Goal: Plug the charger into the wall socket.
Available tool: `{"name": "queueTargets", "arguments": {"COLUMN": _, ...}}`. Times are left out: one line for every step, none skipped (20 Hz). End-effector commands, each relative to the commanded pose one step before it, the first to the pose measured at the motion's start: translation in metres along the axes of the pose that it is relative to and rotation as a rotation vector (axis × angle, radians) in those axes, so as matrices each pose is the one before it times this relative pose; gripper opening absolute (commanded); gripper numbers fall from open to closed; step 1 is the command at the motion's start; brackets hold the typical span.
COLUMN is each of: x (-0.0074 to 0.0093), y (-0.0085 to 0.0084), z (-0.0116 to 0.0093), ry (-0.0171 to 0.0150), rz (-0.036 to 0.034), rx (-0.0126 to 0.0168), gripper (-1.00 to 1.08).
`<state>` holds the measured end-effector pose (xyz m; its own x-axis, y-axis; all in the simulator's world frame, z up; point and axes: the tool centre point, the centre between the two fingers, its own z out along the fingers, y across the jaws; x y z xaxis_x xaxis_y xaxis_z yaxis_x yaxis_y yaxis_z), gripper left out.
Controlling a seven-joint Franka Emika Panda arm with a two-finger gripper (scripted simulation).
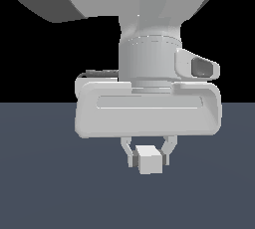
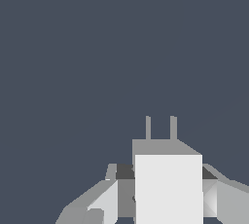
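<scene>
The charger (image 1: pixel 149 160) is a small off-white boxy block held between my two fingers, below the wide white gripper body. My gripper (image 1: pixel 148 157) is shut on it, one finger on each side, above the dark grey-blue floor. In the wrist view the charger (image 2: pixel 168 186) fills the lower middle, with two thin grey prongs (image 2: pixel 160 128) sticking out of its far end, and my fingers (image 2: pixel 104 198) flank it. The wall socket is out of view in both frames.
The dark grey-blue floor (image 1: pixel 50 183) spreads under the gripper and fills the wrist view (image 2: pixel 97 47). My arm's large white links (image 1: pixel 149 54) fill the upper middle of the exterior view, against a black background.
</scene>
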<state>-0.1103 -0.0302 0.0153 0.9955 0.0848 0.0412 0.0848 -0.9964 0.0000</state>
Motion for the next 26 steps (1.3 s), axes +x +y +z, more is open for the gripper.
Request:
{"name": "queueTargets", "arguments": {"x": 0.00670, "y": -0.00640, "z": -0.00424, "ry": 0.00108, "rz": 0.00426, "rx": 0.00000, "gripper": -1.00}}
{"name": "queueTargets", "arguments": {"x": 0.00361, "y": -0.00341, "z": -0.00223, "ry": 0.00003, "rz": 0.00301, "rx": -0.00007, "gripper": -1.00}}
{"name": "queueTargets", "arguments": {"x": 0.00406, "y": -0.00375, "z": -0.00250, "ry": 0.00003, "rz": 0.00352, "rx": -0.00010, "gripper": -1.00}}
{"name": "queueTargets", "arguments": {"x": 0.00448, "y": -0.00417, "z": -0.00275, "ry": 0.00003, "rz": 0.00378, "rx": -0.00012, "gripper": -1.00}}
{"name": "queueTargets", "arguments": {"x": 0.00486, "y": -0.00448, "z": -0.00298, "ry": 0.00003, "rz": 0.00414, "rx": -0.00015, "gripper": -1.00}}
{"name": "queueTargets", "arguments": {"x": 0.00520, "y": -0.00477, "z": -0.00318, "ry": 0.00003, "rz": 0.00442, "rx": -0.00018, "gripper": -1.00}}
{"name": "queueTargets", "arguments": {"x": 0.00551, "y": -0.00502, "z": -0.00335, "ry": 0.00002, "rz": 0.00468, "rx": -0.00020, "gripper": -1.00}}
{"name": "queueTargets", "arguments": {"x": 0.00579, "y": -0.00526, "z": -0.00351, "ry": 0.00002, "rz": 0.00488, "rx": -0.00022, "gripper": -1.00}}
{"name": "queueTargets", "arguments": {"x": 0.00605, "y": -0.00544, "z": -0.00364, "ry": 0.00002, "rz": 0.00512, "rx": -0.00025, "gripper": -1.00}}
{"name": "queueTargets", "arguments": {"x": 0.00628, "y": -0.00560, "z": -0.00376, "ry": 0.00002, "rz": 0.00530, "rx": -0.00027, "gripper": -1.00}}
{"name": "queueTargets", "arguments": {"x": 0.00649, "y": -0.00573, "z": -0.00386, "ry": 0.00002, "rz": 0.00547, "rx": -0.00028, "gripper": -1.00}}
{"name": "queueTargets", "arguments": {"x": 0.00667, "y": -0.00585, "z": -0.00394, "ry": 0.00001, "rz": 0.00560, "rx": -0.00029, "gripper": -1.00}}
{"name": "queueTargets", "arguments": {"x": 0.00685, "y": -0.00594, "z": -0.00400, "ry": 0.00001, "rz": 0.00573, "rx": -0.00030, "gripper": -1.00}}
{"name": "queueTargets", "arguments": {"x": 0.00693, "y": -0.00596, "z": -0.00401, "ry": 0.00001, "rz": 0.00577, "rx": -0.00030, "gripper": -1.00}}
{"name": "queueTargets", "arguments": {"x": 0.00660, "y": -0.00561, "z": -0.00378, "ry": 0.00001, "rz": 0.00547, "rx": -0.00028, "gripper": -1.00}}
{"name": "queueTargets", "arguments": {"x": 0.00617, "y": -0.00519, "z": -0.00350, "ry": 0.00000, "rz": 0.00511, "rx": -0.00026, "gripper": -1.00}}
{"name": "queueTargets", "arguments": {"x": 0.00572, "y": -0.00478, "z": -0.00320, "ry": 0.00000, "rz": 0.00468, "rx": -0.00023, "gripper": -1.00}}
{"name": "queueTargets", "arguments": {"x": 0.00526, "y": -0.00432, "z": -0.00291, "ry": 0.00000, "rz": 0.00431, "rx": -0.00021, "gripper": -1.00}}
{"name": "queueTargets", "arguments": {"x": 0.00481, "y": -0.00390, "z": -0.00262, "ry": 0.00000, "rz": 0.00390, "rx": -0.00018, "gripper": -1.00}}
{"name": "queueTargets", "arguments": {"x": 0.00439, "y": -0.00350, "z": -0.00236, "ry": -0.00001, "rz": 0.00358, "rx": -0.00016, "gripper": -1.00}}
{"name": "queueTargets", "arguments": {"x": 0.00399, "y": -0.00320, "z": -0.00212, "ry": -0.00001, "rz": 0.00316, "rx": -0.00014, "gripper": -1.00}}
{"name": "queueTargets", "arguments": {"x": 0.00362, "y": -0.00282, "z": -0.00190, "ry": -0.00001, "rz": 0.00293, "rx": -0.00013, "gripper": -1.00}}
{"name": "queueTargets", "arguments": {"x": 0.00325, "y": -0.00253, "z": -0.00169, "ry": -0.00001, "rz": 0.00258, "rx": -0.00011, "gripper": -1.00}}
{"name": "queueTargets", "arguments": {"x": 0.00290, "y": -0.00222, "z": -0.00148, "ry": -0.00001, "rz": 0.00229, "rx": -0.00009, "gripper": -1.00}}
{"name": "queueTargets", "arguments": {"x": 0.00256, "y": -0.00195, "z": -0.00128, "ry": -0.00001, "rz": 0.00195, "rx": -0.00008, "gripper": -1.00}}
{"name": "queueTargets", "arguments": {"x": 0.00223, "y": -0.00166, "z": -0.00109, "ry": -0.00001, "rz": 0.00169, "rx": -0.00006, "gripper": -1.00}}
